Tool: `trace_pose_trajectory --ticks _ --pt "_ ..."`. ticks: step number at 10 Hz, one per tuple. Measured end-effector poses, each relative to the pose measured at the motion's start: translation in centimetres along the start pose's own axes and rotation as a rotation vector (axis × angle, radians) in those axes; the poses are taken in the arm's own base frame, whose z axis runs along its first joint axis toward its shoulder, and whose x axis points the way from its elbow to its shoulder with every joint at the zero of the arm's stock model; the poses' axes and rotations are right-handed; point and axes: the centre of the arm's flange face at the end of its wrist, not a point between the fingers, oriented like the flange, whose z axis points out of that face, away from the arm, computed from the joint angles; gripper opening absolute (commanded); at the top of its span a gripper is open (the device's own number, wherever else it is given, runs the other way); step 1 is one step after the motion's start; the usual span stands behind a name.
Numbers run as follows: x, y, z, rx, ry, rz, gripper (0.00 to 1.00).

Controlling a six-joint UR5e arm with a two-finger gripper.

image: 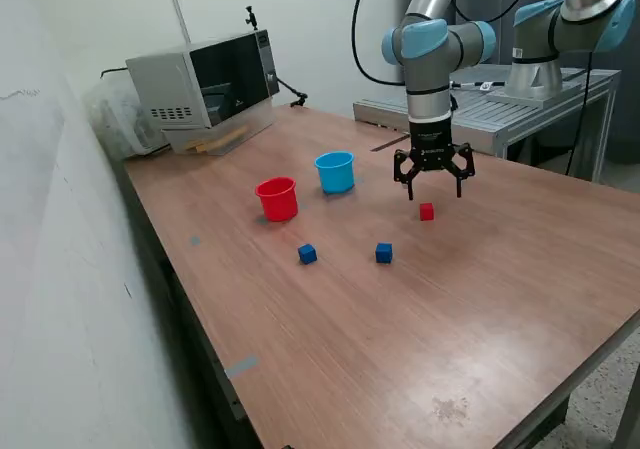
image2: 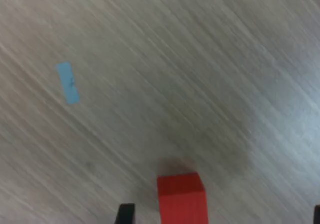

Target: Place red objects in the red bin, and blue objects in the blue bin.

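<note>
One small red cube point(image: 427, 211) lies on the wooden table, and the wrist view shows it close up point(image2: 182, 198). My gripper point(image: 434, 193) hangs open just above and behind it, holding nothing. Two dark blue cubes sit nearer the front, one point(image: 307, 254) toward the exterior view's left and one point(image: 384, 253) to its right. The red cup point(image: 278, 198) and the light blue cup point(image: 335, 172) stand upright side by side, to the exterior view's left of the gripper. Two dark fingertips show at the wrist picture's edges, one on either side of the cube.
A microwave point(image: 205, 79) stands at the back on the exterior view's left. A second robot arm's base point(image: 545, 59) sits on a metal frame behind the table. A bit of blue tape point(image2: 68, 83) is stuck to the tabletop, and another strip point(image: 240, 366) lies near the table edge.
</note>
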Motion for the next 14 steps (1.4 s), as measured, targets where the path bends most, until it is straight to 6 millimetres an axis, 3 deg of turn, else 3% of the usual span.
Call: trace_pose_trajectory --ticks 5,6,14 --pt "-0.5 0.3 1.1 -0.024 0.024 -0.001 1.0" --pt "-0.6 0.4 1.2 -0.025 0.025 -0.001 0.0" --pt "-1.0 0.4 1.7 -0.023 0.025 -0.015 0.0"
